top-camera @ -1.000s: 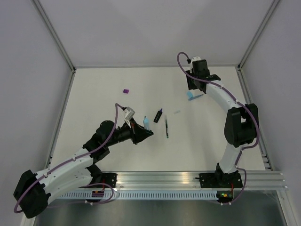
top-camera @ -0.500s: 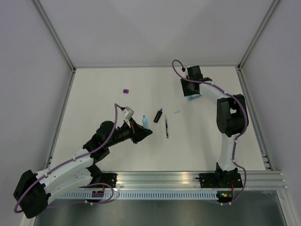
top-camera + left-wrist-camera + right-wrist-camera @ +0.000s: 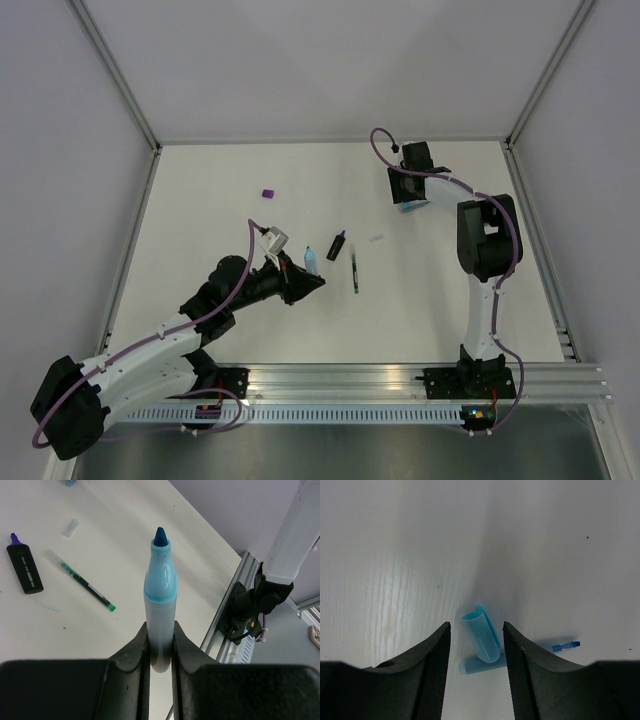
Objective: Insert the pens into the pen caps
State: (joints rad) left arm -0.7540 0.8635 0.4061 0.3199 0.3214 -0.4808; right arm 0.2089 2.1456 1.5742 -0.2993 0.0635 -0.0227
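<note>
1. The left tool point(image 3: 160, 631) was clamped on the light-blue highlighter point(image 3: 160, 580), its uncapped tip pointing away from the wrist.
2. The right tool point(image 3: 475, 626) stood open astride the light-blue cap point(image 3: 481, 640) on the tabletop point(image 3: 395, 555).
3. The thin blue pen point(image 3: 560, 646) lay against the cap, extending toward 3 o'clock.

Left arm: bent, reaching high above the table from the near-left base toward centre; pincer point(image 3: 160, 632) clamped on a light-blue highlighter point(image 3: 160, 575) that juts out past the fingers. Right arm: elbow raised, forearm reaching to the far side; pincer point(image 3: 476, 630) facing down, jaws apart.
</note>
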